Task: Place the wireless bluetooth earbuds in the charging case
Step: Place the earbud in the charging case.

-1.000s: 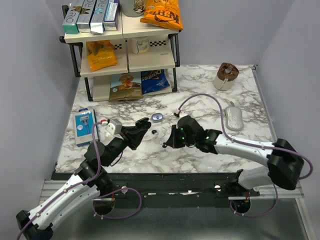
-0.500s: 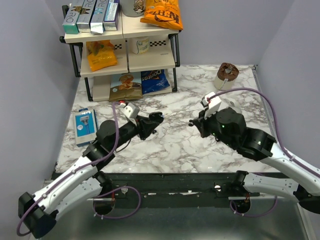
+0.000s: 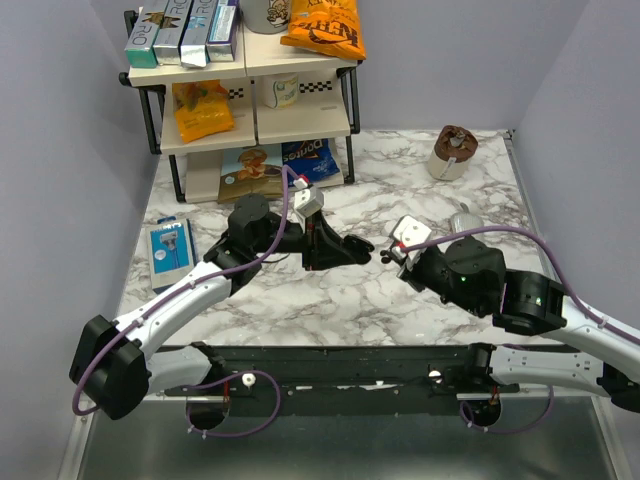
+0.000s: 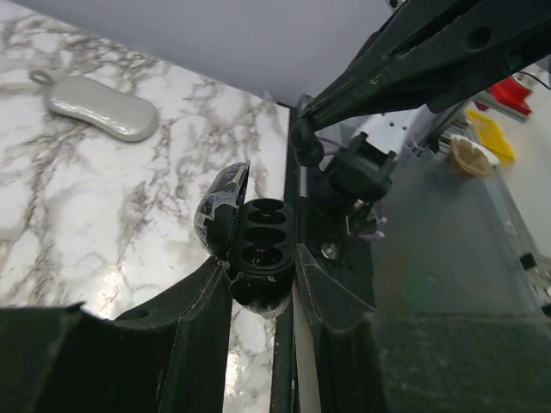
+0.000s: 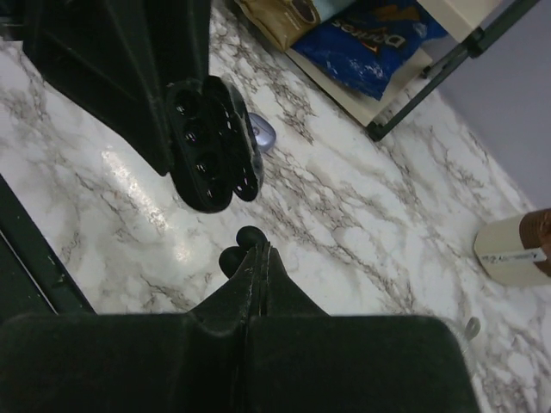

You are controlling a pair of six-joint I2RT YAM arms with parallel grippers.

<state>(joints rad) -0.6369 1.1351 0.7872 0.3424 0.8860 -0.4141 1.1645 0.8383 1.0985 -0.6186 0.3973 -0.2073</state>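
At the far left of the top view we see a shelf rack [image 3: 250, 100] stocked with snack bags and boxes, with a blue Doritos bag [image 3: 312, 163] at its foot. A blue package [image 3: 168, 252] lies flat on the marble table [image 3: 330, 300] near the left edge.

The left arm reaches from there toward the middle. The left gripper [image 4: 258, 262] has its jaws clamped on the black charging case [image 4: 258, 241], one finger against each side. The case is held off the marble with its lid [image 4: 219, 206] swung open, and the two wells face the other arm. From these views both wells look empty.

A small lilac disc [image 5: 265, 136] lies on the table just past the case.

Just right of the case, the right gripper [image 5: 256, 251] points its closed jaws at the open wells. One tiny glossy black earbud [image 5: 248, 234] is pinched at their very tip. It sits near the case's edge, with a narrow gap between them. We cannot make out the other earbud.

Further right a grey pouch [image 4: 103, 107] lies on the marble. A brown-topped cup [image 3: 453, 152] stands in the far right corner.
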